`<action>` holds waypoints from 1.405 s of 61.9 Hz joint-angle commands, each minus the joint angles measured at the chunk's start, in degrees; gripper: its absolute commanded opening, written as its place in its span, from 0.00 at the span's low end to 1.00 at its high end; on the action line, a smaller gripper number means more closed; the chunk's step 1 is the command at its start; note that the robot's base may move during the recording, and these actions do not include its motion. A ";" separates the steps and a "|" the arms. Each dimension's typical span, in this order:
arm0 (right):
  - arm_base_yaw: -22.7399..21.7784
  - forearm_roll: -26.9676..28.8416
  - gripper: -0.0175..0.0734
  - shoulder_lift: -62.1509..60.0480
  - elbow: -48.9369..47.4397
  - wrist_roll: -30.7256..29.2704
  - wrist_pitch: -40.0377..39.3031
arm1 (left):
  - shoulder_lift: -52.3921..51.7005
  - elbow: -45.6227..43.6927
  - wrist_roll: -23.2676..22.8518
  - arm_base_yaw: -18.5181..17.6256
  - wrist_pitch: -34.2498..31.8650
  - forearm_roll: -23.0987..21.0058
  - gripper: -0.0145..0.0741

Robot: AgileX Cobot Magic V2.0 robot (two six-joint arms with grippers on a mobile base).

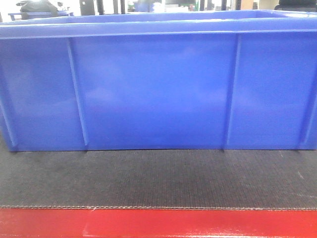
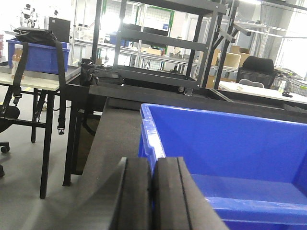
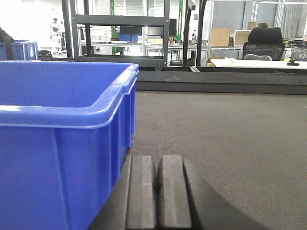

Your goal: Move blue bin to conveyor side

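The blue bin [image 1: 158,89] stands on the dark woven conveyor belt [image 1: 158,178], its long ribbed wall filling the front view, with the red strip [image 1: 158,223] along the near edge. In the left wrist view my left gripper [image 2: 153,160] is shut and empty, by the bin's [image 2: 230,143] end wall. In the right wrist view my right gripper [image 3: 157,158] is shut and empty, low over the belt [image 3: 225,129], just beside the bin's [image 3: 48,158] other end wall. No gripper shows in the front view.
A black frame rail [image 3: 216,79] bounds the belt's far side. Black metal shelving [image 2: 158,43] stands behind it. A table with another blue box [image 2: 38,55] is off the belt's left end. An office chair [image 3: 261,40] sits at the far right.
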 commanded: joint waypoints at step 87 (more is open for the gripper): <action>-0.25 0.14 0.10 -0.16 -0.02 -0.33 -1.60 | -16.14 15.97 6.09 5.08 2.47 -2.64 0.15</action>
